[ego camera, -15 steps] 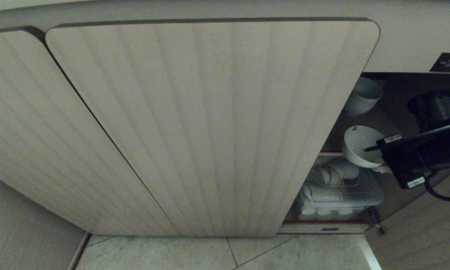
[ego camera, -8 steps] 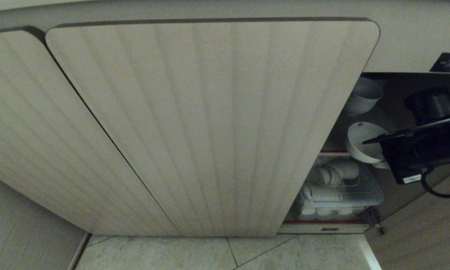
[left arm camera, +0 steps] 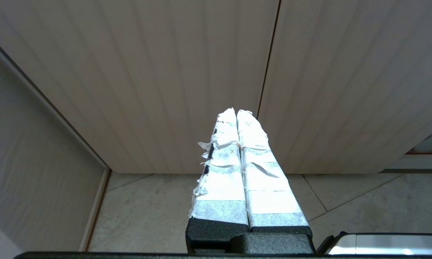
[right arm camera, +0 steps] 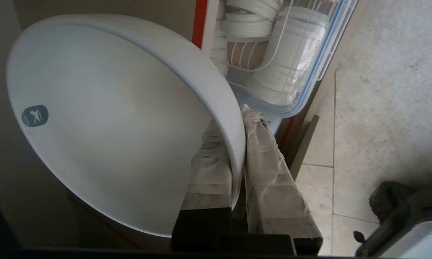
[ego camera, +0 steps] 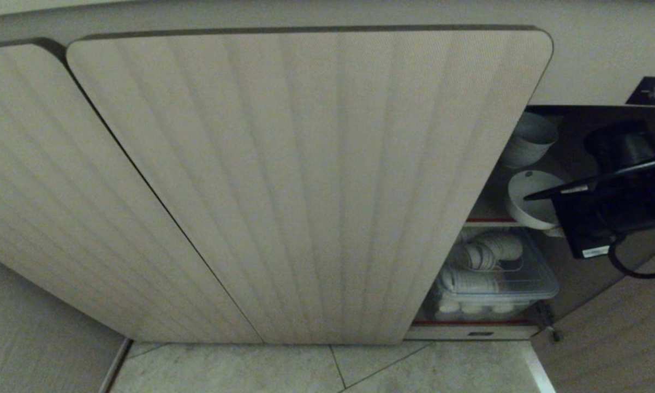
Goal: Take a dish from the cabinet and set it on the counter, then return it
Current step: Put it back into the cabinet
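Inside the cabinet [ego camera: 305, 180], above its red-edged shelf [ego camera: 483, 221], dish [right arm camera: 104, 122] tilted, mouth facing sideways. Right end effector [right arm camera: 239, 144] pinches its rim, partly hidden by the arm. Left end effector [left arm camera: 236, 118] pressed together, idle. Door hides most shelf contents.

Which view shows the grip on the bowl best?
Right wrist view: the right gripper pinches the bowl by its rim. Head view shows the bowl small, partly behind the arm. Left wrist view doesn't show it.
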### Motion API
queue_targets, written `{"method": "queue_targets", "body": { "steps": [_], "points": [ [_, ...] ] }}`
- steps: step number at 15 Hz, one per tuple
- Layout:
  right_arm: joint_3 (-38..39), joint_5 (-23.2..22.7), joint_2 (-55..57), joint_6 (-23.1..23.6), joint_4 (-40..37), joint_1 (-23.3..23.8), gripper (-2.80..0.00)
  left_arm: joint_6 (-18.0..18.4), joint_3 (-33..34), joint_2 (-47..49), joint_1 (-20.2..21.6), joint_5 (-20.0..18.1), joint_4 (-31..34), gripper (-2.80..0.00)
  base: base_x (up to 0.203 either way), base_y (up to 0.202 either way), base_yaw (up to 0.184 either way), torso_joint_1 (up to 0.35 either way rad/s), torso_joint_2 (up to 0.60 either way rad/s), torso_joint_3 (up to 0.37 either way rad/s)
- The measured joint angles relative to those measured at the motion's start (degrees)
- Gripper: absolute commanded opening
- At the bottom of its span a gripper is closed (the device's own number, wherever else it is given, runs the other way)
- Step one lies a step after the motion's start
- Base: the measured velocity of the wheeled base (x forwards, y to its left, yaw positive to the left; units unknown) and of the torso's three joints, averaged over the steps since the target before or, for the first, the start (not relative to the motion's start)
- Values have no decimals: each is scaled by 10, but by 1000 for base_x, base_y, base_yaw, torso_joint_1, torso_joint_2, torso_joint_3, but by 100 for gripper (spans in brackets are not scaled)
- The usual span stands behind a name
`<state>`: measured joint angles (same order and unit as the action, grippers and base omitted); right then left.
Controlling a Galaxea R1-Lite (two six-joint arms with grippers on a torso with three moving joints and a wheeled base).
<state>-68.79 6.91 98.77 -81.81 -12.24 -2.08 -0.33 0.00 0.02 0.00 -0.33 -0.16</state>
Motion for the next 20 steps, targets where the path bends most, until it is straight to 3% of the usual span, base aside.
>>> {"method": "queue_targets", "body": {
  "steps": [16,20],
  "points": [
    [-45,6,41,-5,13,0,-280,0,0,0,0,0,0,-280,0,0,0,0,0,0],
    [-45,-19,47,0,32,0,-280,0,0,0,0,0,0,-280,0,0,0,0,0,0]
  ]
}}
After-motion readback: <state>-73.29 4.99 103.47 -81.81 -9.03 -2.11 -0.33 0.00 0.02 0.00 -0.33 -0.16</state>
